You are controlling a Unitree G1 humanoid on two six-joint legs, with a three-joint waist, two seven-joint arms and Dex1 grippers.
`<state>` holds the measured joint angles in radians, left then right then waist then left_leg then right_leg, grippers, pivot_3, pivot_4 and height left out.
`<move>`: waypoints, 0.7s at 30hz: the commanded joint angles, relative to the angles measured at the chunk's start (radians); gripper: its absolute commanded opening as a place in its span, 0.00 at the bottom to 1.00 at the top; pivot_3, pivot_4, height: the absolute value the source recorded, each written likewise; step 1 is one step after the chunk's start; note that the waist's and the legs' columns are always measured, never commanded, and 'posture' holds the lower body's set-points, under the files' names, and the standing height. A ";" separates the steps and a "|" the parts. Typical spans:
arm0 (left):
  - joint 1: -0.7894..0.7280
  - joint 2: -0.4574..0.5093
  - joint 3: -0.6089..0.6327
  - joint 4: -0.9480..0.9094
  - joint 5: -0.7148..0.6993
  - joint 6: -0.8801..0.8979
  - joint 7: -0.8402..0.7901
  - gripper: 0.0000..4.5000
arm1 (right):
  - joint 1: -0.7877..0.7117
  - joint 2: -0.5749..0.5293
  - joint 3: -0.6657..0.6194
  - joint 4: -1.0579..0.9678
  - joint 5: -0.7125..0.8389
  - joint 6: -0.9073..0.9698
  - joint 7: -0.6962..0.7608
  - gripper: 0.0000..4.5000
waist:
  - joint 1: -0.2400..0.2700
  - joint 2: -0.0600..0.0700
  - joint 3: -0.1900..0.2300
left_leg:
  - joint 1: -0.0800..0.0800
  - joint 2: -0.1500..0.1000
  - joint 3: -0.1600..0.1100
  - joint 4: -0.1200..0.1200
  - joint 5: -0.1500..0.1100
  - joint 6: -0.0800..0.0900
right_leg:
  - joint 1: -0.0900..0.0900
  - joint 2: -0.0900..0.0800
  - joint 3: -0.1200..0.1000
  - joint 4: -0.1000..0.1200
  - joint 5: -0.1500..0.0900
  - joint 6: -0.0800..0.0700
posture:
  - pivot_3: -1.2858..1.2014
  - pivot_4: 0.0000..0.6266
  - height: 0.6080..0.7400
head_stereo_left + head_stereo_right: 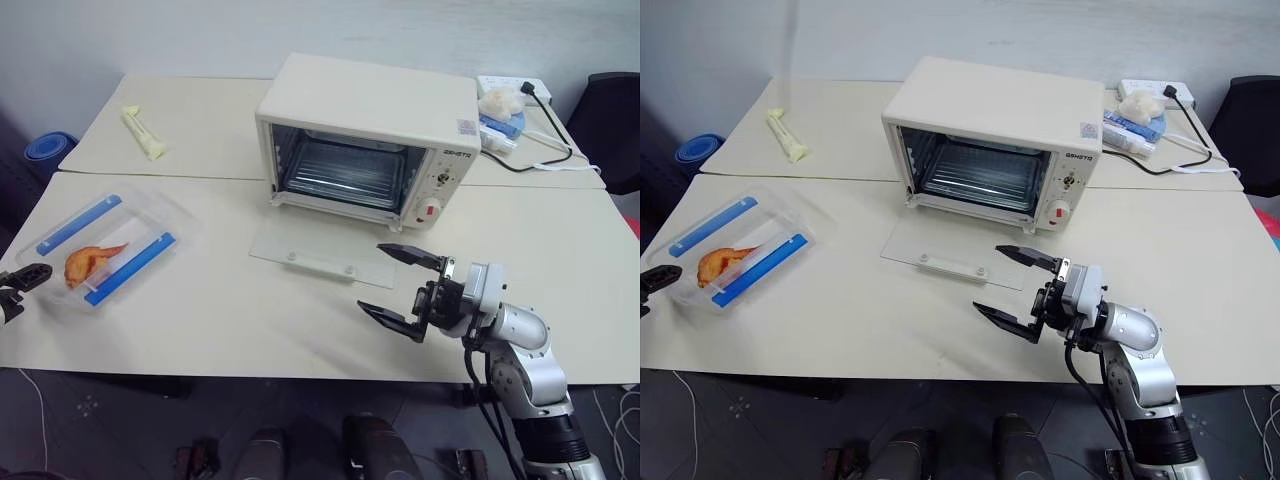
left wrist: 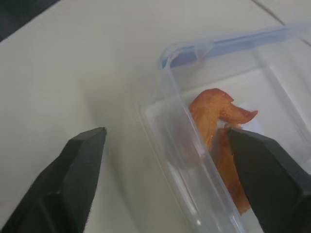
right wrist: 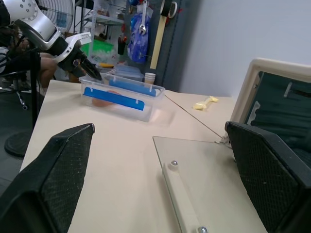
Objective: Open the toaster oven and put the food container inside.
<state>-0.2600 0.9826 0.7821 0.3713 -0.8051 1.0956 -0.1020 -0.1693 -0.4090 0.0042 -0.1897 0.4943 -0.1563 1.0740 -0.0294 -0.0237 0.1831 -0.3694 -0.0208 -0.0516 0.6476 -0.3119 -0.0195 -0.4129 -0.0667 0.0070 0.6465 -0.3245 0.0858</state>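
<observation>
The cream-white toaster oven [image 1: 370, 120] stands at the middle of the table. Its glass door [image 1: 318, 256] lies flat on the tabletop and the wire rack inside shows. The clear food container [image 1: 105, 245], with blue strips and an orange food piece, sits near the table's left edge. My left gripper [image 1: 22, 285] is at the container's near-left end. In the left wrist view the left gripper [image 2: 165, 131] is open astride the container's wall [image 2: 181, 131], one finger outside and one over the orange piece. My right gripper [image 1: 372, 277] hovers open and empty in front of the door.
A pale yellow object [image 1: 143, 132] lies on the back table at the left. A power strip [image 1: 510, 88] with a black cable, a white lump and a blue item sits behind the oven on the right. A black chair [image 1: 615, 120] stands at the far right.
</observation>
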 commanded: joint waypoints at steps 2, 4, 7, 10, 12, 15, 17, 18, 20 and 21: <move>-0.019 0.036 0.007 0.013 0.045 -0.009 -0.043 0.54 | 0.024 -0.004 -0.018 -0.011 0.002 -0.032 -0.005 1.00 | 0.001 0.000 0.000 | 0.000 0.000 0.000 0.000 0.000 0.000 | 0.000 0.000 0.000 0.000 0.000 0.000 | 0.52 0.24 1.00; -0.030 0.035 0.002 0.015 0.064 -0.024 -0.055 0.39 | 0.035 -0.006 -0.022 -0.011 0.001 -0.040 -0.003 1.00 | 0.002 0.000 0.000 | 0.000 0.000 0.000 0.000 0.000 0.000 | 0.000 0.000 0.000 0.000 0.000 0.000 | 0.52 0.24 1.00; -0.071 0.042 0.007 0.026 0.085 -0.047 -0.064 0.20 | 0.045 -0.010 -0.029 -0.006 -0.005 -0.053 -0.006 1.00 | 0.002 0.000 0.000 | 0.000 0.000 0.000 0.000 0.000 0.000 | 0.000 0.000 0.000 0.000 0.000 0.000 | 0.52 0.24 1.00; -0.130 0.060 -0.009 0.022 0.092 -0.040 -0.091 0.03 | 0.047 -0.018 -0.038 0.003 -0.011 -0.062 -0.007 1.00 | 0.003 -0.001 0.000 | 0.000 0.000 0.000 0.001 0.000 0.000 | 0.000 0.000 0.000 0.001 0.000 0.000 | 0.52 0.24 1.00; -0.175 0.076 -0.044 -0.004 0.097 -0.026 -0.118 0.02 | 0.049 -0.026 -0.044 0.003 -0.012 -0.064 -0.010 1.00 | 0.004 -0.001 -0.001 | -0.001 0.000 0.000 0.001 0.000 0.000 | 0.000 0.000 0.000 0.001 0.000 0.000 | 0.52 0.24 1.00; -0.246 0.095 -0.117 -0.058 0.099 0.007 -0.152 0.01 | 0.057 -0.040 -0.060 -0.006 -0.014 -0.059 -0.023 1.00 | 0.007 -0.001 -0.001 | -0.001 0.000 0.000 0.001 0.000 0.000 | 0.000 0.000 0.000 0.000 0.000 0.000 | 0.52 0.24 1.00; -0.314 0.090 -0.188 -0.122 0.080 0.056 -0.170 0.01 | 0.072 -0.054 -0.079 -0.017 -0.015 -0.053 -0.039 1.00 | 0.013 -0.001 -0.001 | -0.001 -0.001 0.000 0.001 0.000 0.000 | 0.000 -0.001 0.000 0.000 0.000 0.000 | 0.52 0.24 1.00; -0.337 0.084 -0.212 -0.145 0.075 0.077 -0.176 0.01 | 0.078 -0.058 -0.085 -0.021 -0.014 -0.052 -0.046 1.00 | 0.018 -0.001 -0.001 | -0.001 -0.001 0.000 0.002 0.000 0.000 | 0.000 -0.001 0.000 0.000 0.000 0.000 | 0.52 0.24 1.00; -0.402 0.067 -0.310 -0.194 0.078 0.150 -0.184 0.01 | 0.096 -0.069 -0.106 -0.029 -0.018 -0.050 -0.065 1.00 | 0.023 -0.001 -0.001 | -0.002 -0.001 0.000 0.002 0.000 0.000 | 0.000 -0.001 0.000 0.000 0.000 0.000 | 0.52 0.24 1.00; -0.449 0.043 -0.370 -0.215 0.083 0.192 -0.176 0.01 | 0.107 -0.074 -0.117 -0.034 -0.024 -0.050 -0.079 1.00 | 0.026 -0.001 -0.001 | -0.001 -0.002 0.000 0.002 0.000 0.000 | 0.000 -0.001 0.000 0.000 0.000 0.000 | 0.52 0.24 1.00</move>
<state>-0.6668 1.0306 0.4724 0.2213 -0.7086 1.2332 -0.2702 -0.0716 -0.4687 -0.0813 -0.1894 0.4692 -0.1969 1.0163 -0.0036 -0.0250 0.1825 -0.3709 -0.0224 -0.0515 0.6497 -0.3120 -0.0193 -0.4127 -0.0677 0.0071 0.6472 -0.3244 0.0860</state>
